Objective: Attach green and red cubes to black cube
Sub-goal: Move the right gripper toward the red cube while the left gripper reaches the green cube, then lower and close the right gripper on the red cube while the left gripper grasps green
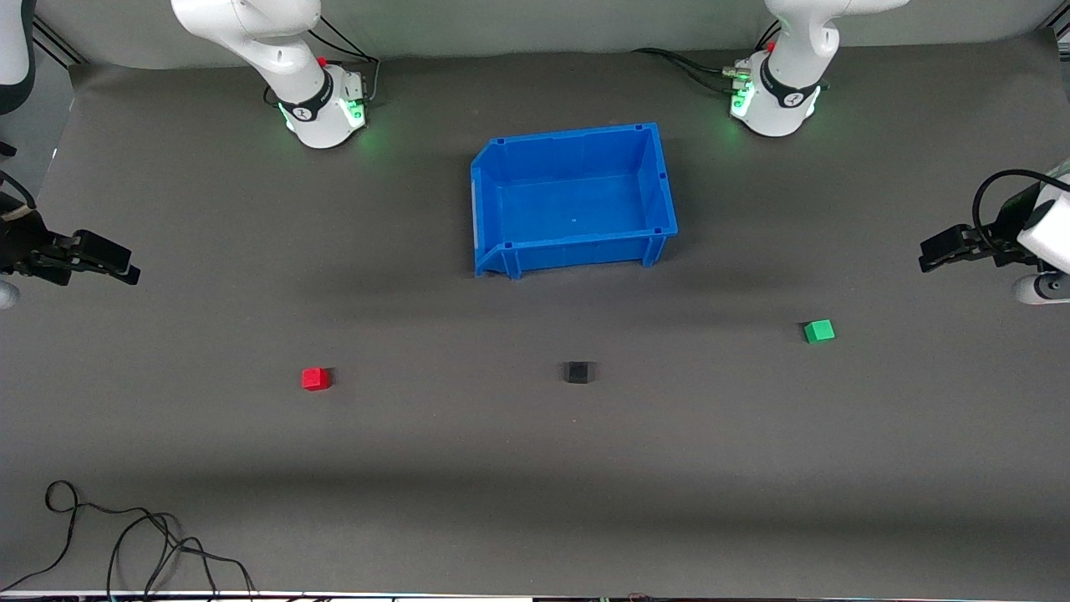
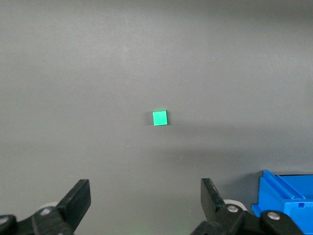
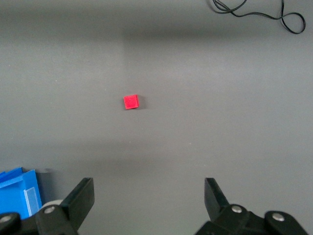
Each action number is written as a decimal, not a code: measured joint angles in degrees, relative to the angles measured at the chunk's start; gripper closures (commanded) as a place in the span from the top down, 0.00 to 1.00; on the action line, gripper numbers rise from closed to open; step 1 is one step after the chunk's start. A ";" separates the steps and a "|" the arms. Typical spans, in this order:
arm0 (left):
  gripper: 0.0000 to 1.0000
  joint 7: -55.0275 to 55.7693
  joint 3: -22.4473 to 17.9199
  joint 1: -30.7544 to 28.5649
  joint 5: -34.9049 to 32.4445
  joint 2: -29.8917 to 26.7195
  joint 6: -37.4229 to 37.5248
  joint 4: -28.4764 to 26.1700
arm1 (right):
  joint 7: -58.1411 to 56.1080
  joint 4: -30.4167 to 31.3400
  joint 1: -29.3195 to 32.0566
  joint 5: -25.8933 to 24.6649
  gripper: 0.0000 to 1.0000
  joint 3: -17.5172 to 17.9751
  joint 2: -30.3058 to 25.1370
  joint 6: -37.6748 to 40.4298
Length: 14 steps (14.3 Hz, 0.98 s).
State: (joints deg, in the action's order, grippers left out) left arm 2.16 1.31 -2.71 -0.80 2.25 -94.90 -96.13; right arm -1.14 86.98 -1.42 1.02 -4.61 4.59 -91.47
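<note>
The black cube (image 1: 577, 372) sits on the grey mat, nearer to the front camera than the blue bin. The red cube (image 1: 315, 379) lies toward the right arm's end, also in the right wrist view (image 3: 131, 102). The green cube (image 1: 818, 331) lies toward the left arm's end, also in the left wrist view (image 2: 160, 118). All three stand apart. My left gripper (image 1: 929, 253) hangs open and empty above the mat's edge at its end; the wrist view shows it (image 2: 145, 196) wide open. My right gripper (image 1: 125, 266) is open and empty at its end, also wide open in its wrist view (image 3: 149, 196).
A blue bin (image 1: 660, 180) stands empty mid-table, between the arm bases and the cubes; corners of it show in the wrist views (image 2: 286, 198) (image 3: 17, 193). A black cable (image 1: 125, 535) lies at the near corner toward the right arm's end.
</note>
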 measured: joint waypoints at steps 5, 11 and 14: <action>1.00 1.35 -0.46 -1.68 1.73 3.40 -1.94 -0.23 | 17.08 -0.08 0.03 2.31 1.00 -0.12 0.05 -0.06; 1.00 7.14 -0.42 -2.20 1.88 14.92 -12.28 -3.02 | 58.53 -0.04 0.26 10.33 1.00 -0.22 1.86 -0.08; 0.98 7.98 -0.38 -2.14 1.88 19.26 -16.97 -4.28 | 67.44 0.14 0.47 15.30 1.00 -0.98 5.65 -0.16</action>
State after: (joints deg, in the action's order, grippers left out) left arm 10.14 0.94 -4.85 1.07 21.51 -111.87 -100.41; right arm 66.30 87.12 -0.95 16.32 -5.59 10.24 -91.64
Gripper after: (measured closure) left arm 0.009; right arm 0.000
